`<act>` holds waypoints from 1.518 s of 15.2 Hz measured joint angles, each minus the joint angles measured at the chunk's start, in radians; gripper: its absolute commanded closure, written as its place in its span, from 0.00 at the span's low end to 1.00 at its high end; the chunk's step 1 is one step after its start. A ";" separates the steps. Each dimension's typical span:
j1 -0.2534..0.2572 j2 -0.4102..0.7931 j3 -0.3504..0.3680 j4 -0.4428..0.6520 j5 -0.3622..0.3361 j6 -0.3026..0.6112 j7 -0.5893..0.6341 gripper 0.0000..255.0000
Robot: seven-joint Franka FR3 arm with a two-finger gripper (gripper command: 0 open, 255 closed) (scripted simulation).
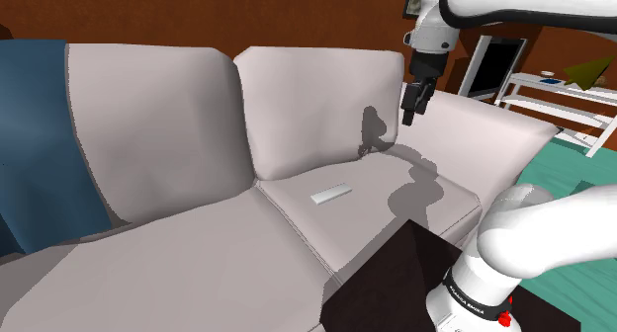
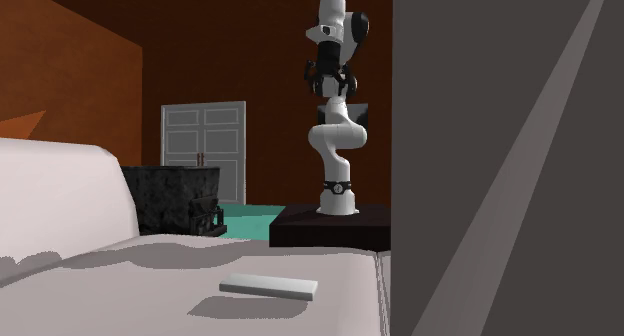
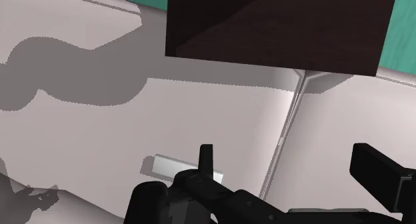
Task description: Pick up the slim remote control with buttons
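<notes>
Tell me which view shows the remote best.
The second exterior view: the remote lies close, whole, on the sofa seat. The shoulder view shows it farther off; the wrist view, partly behind a finger.

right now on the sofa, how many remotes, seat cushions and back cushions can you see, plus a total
As the shoulder view shows them:
remote: 1
seat cushions: 2
back cushions: 2
total: 5
</notes>
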 measured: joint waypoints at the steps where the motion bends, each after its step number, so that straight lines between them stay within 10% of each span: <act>1: 0.000 0.000 0.000 0.000 0.000 0.000 0.000 0.00; 23: 0.134 0.525 -0.404 -0.142 -0.080 0.701 -0.681 0.00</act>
